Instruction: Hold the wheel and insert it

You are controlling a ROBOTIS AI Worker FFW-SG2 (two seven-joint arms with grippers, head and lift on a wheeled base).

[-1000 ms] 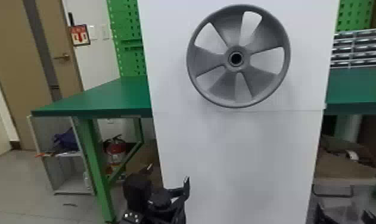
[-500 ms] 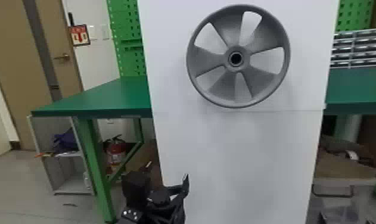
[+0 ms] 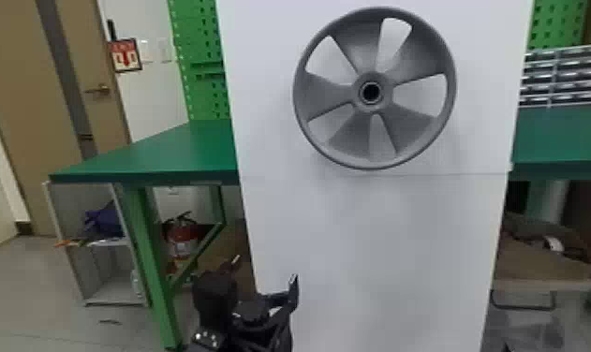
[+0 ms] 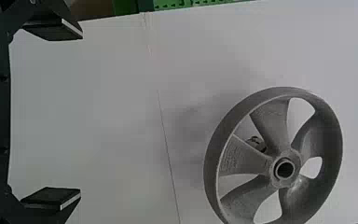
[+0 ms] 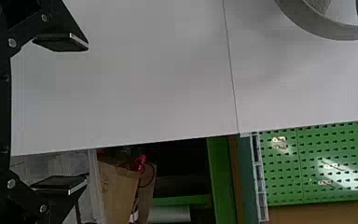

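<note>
A grey, round, broad-spoked wheel [image 3: 385, 101] stands upright before a tall white panel [image 3: 373, 234]. The black two-fingered left gripper [image 3: 265, 269] – spread, empty, seemingly nearer – is below and left, so reaching likely means rising rightward. The black right gripper [image 5: 87, 112] is also spread, empty.

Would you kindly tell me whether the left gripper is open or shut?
Open. The left gripper has its fingers wide apart, nothing held between them, the white panel visible through the gap.
</note>
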